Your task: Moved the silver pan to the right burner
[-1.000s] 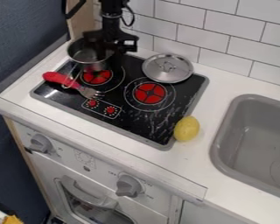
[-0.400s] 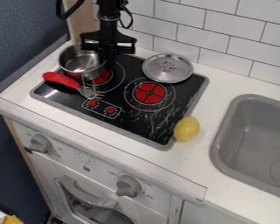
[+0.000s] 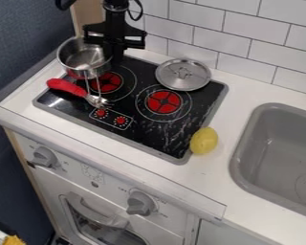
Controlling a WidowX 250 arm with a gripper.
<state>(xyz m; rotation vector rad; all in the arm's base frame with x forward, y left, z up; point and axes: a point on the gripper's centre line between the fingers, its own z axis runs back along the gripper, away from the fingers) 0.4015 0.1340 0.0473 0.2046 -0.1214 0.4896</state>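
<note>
Over the rear left of the black cooktop, the silver pan is held by the gripper, its wire handle pointing toward the cooktop's front. The gripper hangs at the pan's right rim; it has hold of that rim. The left burner, red-centred, lies partly behind the pan; the right burner is bare. A round metal lid rests on the cooktop's rear right corner. Across its left side lies a red-handled fork, tines near the printed controls. At its front right corner sits a yellow fruit. Surrounding the cooktop is a white counter, with a grey sink set into it farther right. Behind rises a wall of white tiles; to the left stands a dark blue wall. Below the cooktop, a toy oven bears two grey knobs and a door with a curved handle.
</note>
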